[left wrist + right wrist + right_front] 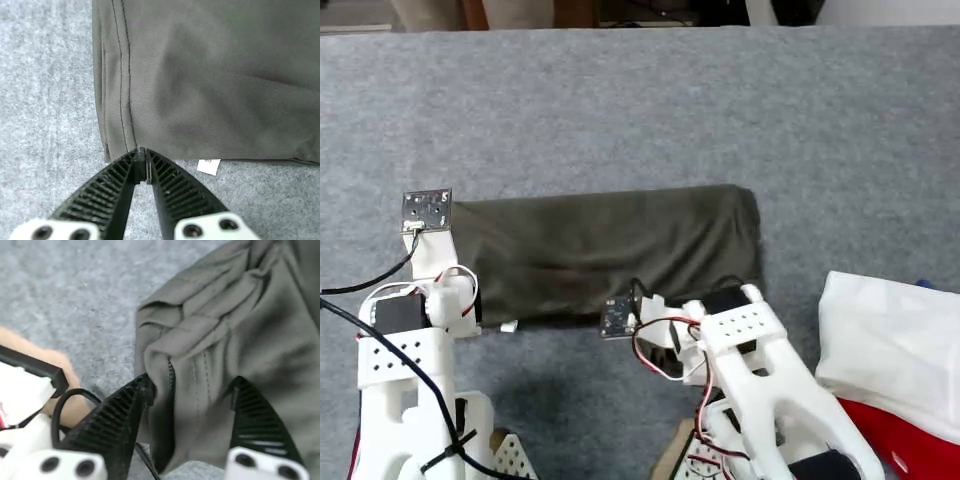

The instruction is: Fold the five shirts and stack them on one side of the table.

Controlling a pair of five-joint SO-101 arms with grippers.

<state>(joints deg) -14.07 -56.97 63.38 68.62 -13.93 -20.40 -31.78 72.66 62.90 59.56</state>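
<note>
A dark olive shirt (pixel 610 250) lies folded into a long strip across the middle of the grey table (pixel 640 110). In the left wrist view my left gripper (pixel 141 156) is shut, its tips hovering over the near edge of the shirt (pixel 210 85) beside the stitched hem. A small white label (pixel 208 166) pokes out from under that edge. My right gripper (pixel 192 392) is open and straddles bunched folds of the shirt (pixel 215 340) at its near right end. From above, the left arm (pixel 420 330) stands at the shirt's near left corner and the right arm (pixel 745 340) at its near right.
A white shirt (pixel 890 340) lies on a red one (pixel 895 445) at the table's right edge. Bare grey table surrounds the dark shirt on its far side and left. Cables (pixel 660 350) hang by the right arm.
</note>
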